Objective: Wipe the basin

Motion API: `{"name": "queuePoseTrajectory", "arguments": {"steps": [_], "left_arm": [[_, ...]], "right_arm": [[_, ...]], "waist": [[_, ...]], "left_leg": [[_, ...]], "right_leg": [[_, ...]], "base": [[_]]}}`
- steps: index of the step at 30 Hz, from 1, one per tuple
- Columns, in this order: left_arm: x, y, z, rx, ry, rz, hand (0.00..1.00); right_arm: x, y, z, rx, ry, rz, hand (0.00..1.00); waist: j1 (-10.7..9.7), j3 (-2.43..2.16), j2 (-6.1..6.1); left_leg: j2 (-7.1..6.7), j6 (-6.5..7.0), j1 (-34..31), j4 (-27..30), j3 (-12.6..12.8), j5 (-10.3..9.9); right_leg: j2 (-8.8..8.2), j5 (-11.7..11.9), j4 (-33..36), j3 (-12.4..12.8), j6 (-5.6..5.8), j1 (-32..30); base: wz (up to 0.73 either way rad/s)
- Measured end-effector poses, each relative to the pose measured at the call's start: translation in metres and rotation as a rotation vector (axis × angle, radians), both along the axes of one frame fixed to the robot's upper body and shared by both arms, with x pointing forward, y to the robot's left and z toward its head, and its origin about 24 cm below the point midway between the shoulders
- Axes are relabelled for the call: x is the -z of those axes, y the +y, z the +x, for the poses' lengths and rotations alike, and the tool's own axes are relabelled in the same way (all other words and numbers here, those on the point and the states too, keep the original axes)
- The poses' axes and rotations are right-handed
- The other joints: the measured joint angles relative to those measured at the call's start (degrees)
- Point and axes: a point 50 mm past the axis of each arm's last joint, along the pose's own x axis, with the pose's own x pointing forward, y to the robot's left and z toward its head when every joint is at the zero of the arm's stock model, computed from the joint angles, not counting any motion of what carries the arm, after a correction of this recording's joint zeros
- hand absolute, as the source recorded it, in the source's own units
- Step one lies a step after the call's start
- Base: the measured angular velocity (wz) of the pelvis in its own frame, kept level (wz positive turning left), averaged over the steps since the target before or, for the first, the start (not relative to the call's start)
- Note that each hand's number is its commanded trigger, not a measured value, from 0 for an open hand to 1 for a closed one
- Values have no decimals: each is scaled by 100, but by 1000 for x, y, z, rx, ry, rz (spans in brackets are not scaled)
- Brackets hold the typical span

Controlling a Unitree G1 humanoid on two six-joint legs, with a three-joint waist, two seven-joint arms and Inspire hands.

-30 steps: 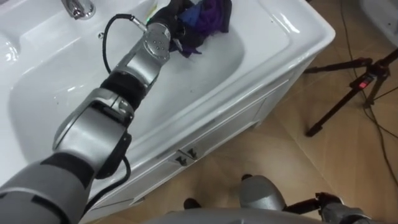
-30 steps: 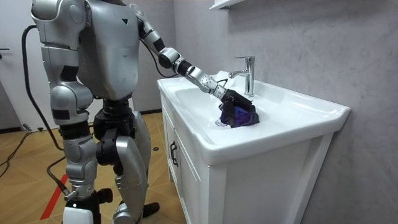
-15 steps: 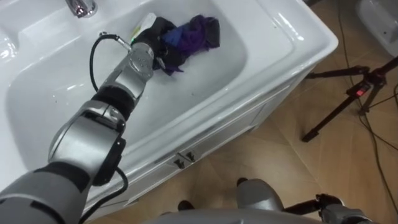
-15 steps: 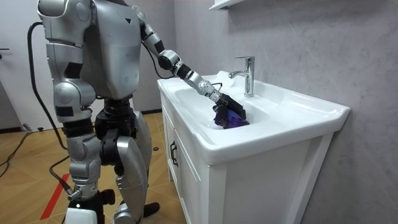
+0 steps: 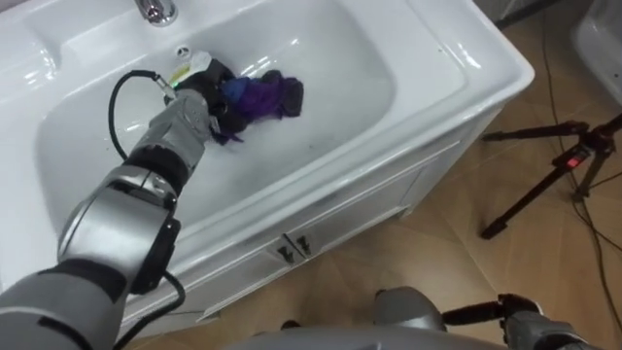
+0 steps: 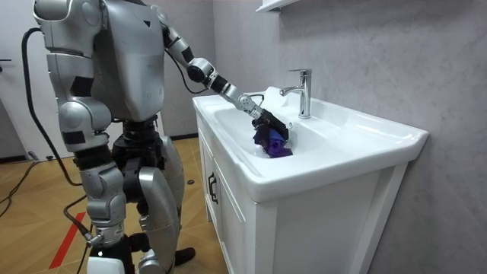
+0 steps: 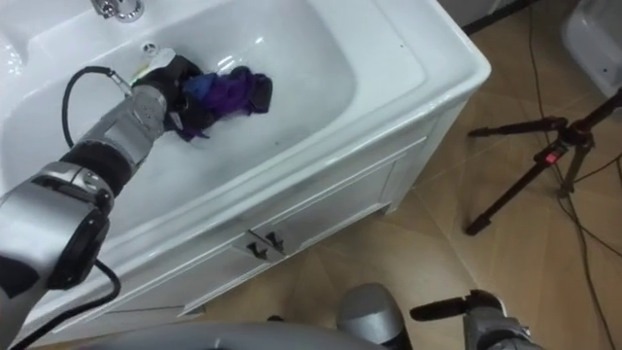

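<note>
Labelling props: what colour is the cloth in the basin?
The cloth is purple with a blue patch; clearest in the left eye view.

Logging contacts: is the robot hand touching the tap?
No, the left robot hand grips the cloth down in the basin, apart from the tap.

White basin on cabinet, purple cloth in bowl nr tap

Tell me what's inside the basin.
A purple cloth, gripped by the left robot hand, lies on the basin floor. Whatever is under the cloth is hidden.
</note>
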Motion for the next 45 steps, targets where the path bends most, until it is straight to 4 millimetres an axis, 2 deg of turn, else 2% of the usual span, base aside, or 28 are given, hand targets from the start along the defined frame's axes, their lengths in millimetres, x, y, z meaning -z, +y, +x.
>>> {"name": "queuePoseTrajectory", "arguments": {"steps": [5, 8, 9, 13, 15, 20, 27, 30, 33, 35, 37, 45], "left_arm": [[3, 21, -7, 16, 36, 133, 100], [9, 29, -14, 29, 63, 198, 100], [12, 31, -18, 39, 75, 222, 100], [21, 43, -30, 48, 116, 282, 100], [27, 52, -39, 37, 149, 298, 100], [27, 71, -49, -2, 166, 297, 100], [19, 71, -55, 76, 145, 350, 100], [12, 69, -59, 107, 136, 369, 100], [11, 69, -61, 120, 151, 377, 100], [10, 68, -61, 127, 160, 374, 100], [7, 66, -61, 128, 157, 371, 100], [1, 57, -61, 163, 175, 341, 100]], "right_arm": [[-1, -1, 2, 6, -41, -8, 0], [-1, -5, -6, 27, -28, -20, 0], [0, -7, -12, 36, -18, -24, 0], [1, -12, -29, 81, 12, -32, 0], [0, -17, -34, 87, 20, -44, 0], [-2, -22, -34, 112, 9, -55, 0], [-4, -27, -34, 105, 0, -72, 0], [-6, -30, -31, 92, -24, -84, 0], [-7, -31, -29, 83, -40, -89, 0], [-7, -31, -27, 85, -53, -89, 0], [-7, -30, -27, 93, -55, -85, 0], [-6, -30, -29, 106, -54, -79, 0]], "waist": [[32, -17, 18], [86, -20, 34], [107, -45, 71], [184, -83, 205], [259, -85, 311], [384, -79, 364], [571, -87, 376], [625, -93, 420], [633, -122, 483], [628, -117, 535], [625, -115, 538], [615, -48, 445]], "left_leg": [[-1, -1, 44, 20, -99, -1], [-3, -15, 118, 19, -150, -10], [-3, -28, 151, 19, -175, -22], [-5, -55, 328, -25, -225, -40], [-4, -62, 412, -26, -218, -49], [-4, -63, 424, -23, -309, -48], [-6, -63, 424, -19, -309, -48], [-15, -68, 430, -15, -337, -52], [-19, -75, 442, -16, -378, -58], [-18, -75, 448, -21, -407, -58], [-19, -76, 458, -21, -416, -58], [-30, -82, 516, -22, -477, -63]], "right_leg": [[-1, 0, -21, -79, -1, 114], [2, 6, -114, -131, -9, 259], [2, 6, -129, -156, -8, 312], [12, 8, -207, -194, -7, 518], [11, 8, -211, -189, -8, 602], [11, -12, -216, -288, -16, 663], [10, -13, -231, -296, -15, 684], [5, -8, -296, -339, -16, 745], [3, -11, -300, -369, -13, 778], [2, -16, -304, -406, -17, 799], [0, -29, -304, -418, -20, 812], [-3, -67, -307, -446, -15, 867]], "base": [[7], [10], [8], [4], [-2], [10], [0], [7], [7], [7], [4], [3]]}}
